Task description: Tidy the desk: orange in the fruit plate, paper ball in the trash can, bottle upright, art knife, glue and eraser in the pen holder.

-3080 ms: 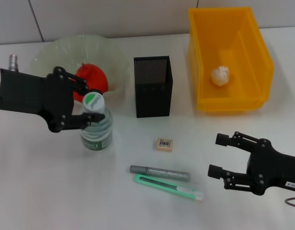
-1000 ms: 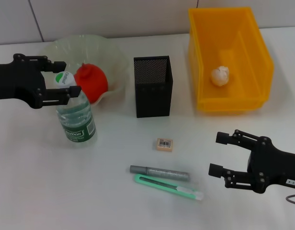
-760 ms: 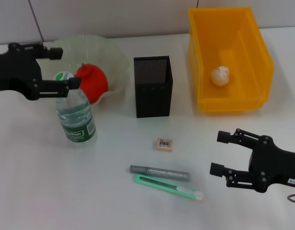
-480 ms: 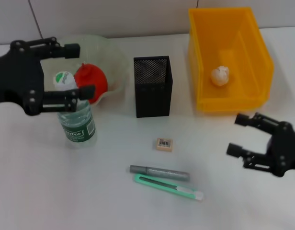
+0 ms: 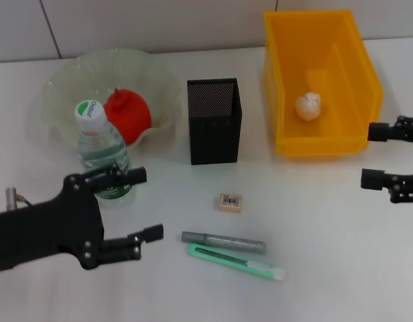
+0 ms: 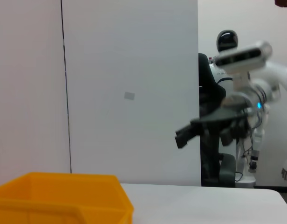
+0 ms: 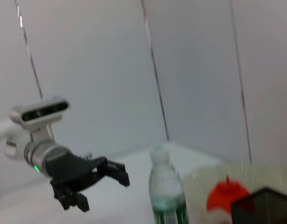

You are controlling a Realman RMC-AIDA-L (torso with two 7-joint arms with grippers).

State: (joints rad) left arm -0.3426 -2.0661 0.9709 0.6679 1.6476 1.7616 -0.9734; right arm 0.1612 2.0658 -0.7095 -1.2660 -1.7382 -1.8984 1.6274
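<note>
The bottle (image 5: 99, 151) stands upright on the desk (image 5: 314, 221), free of both grippers. Behind it the orange (image 5: 128, 115) lies in the fruit plate (image 5: 59, 87). The paper ball (image 5: 308, 105) rests inside the trash can (image 5: 320, 144). The eraser (image 5: 230, 201), glue (image 5: 223, 241) and art knife (image 5: 237, 263) lie on the desk in front of the pen holder (image 5: 214, 121). My left gripper (image 5: 143, 204) hangs open at the front left, just in front of the bottle. My right gripper (image 5: 369, 155) is open at the right edge, beside the trash can.
The left wrist view shows the trash can (image 6: 64, 198) and my right gripper (image 6: 213, 128) farther off. The right wrist view shows my left gripper (image 7: 87, 179), the bottle (image 7: 167, 191), the orange (image 7: 227, 198) and a corner of the pen holder (image 7: 267, 205).
My left gripper let go of the bottle and drew back to the front left; the bottle stays upright. My right gripper moved from the front right to the right edge.
</note>
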